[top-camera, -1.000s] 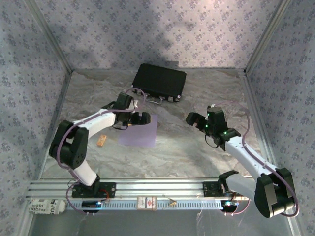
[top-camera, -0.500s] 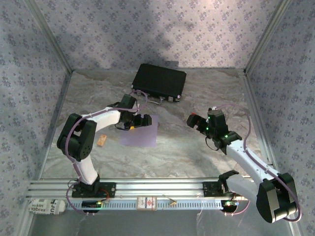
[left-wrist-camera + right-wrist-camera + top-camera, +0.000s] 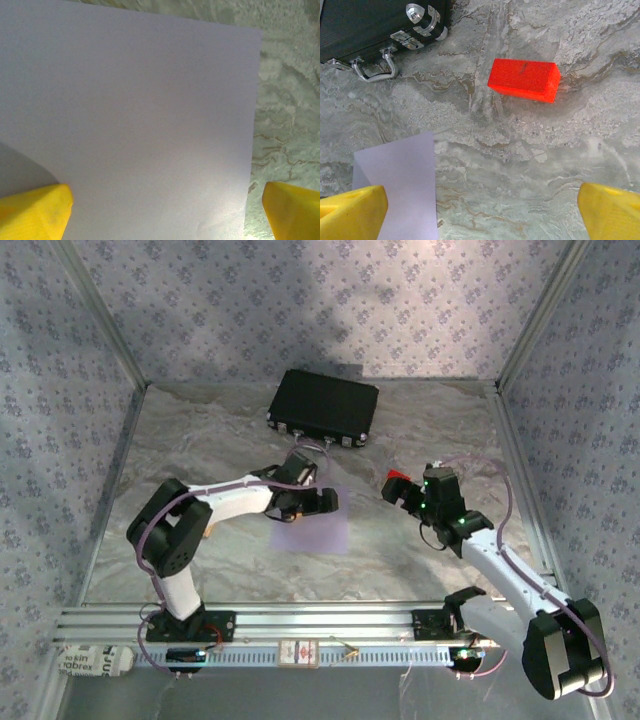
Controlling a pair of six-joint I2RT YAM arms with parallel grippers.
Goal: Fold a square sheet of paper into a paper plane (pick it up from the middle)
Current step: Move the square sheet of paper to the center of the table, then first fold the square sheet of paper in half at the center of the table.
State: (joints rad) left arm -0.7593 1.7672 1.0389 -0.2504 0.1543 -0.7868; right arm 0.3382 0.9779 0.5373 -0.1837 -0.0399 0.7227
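Grey marbled table (image 3: 430, 580), flowery walls; two arms lean in toward the square sheet of paper (image 3: 322, 533) lying flat in the middle.
Left arm bends at the elbow and reaches across, and the left gripper (image 3: 316, 502) hangs wide open at the sheet's far edge (one yellow finger (image 3: 35, 210) over it, one past its side). Nearby the right gripper (image 3: 404, 490) is wide open too, just by a small red block (image 3: 397, 477). At the back sits a black case (image 3: 325, 405). Bare table lies in front of the sheet.
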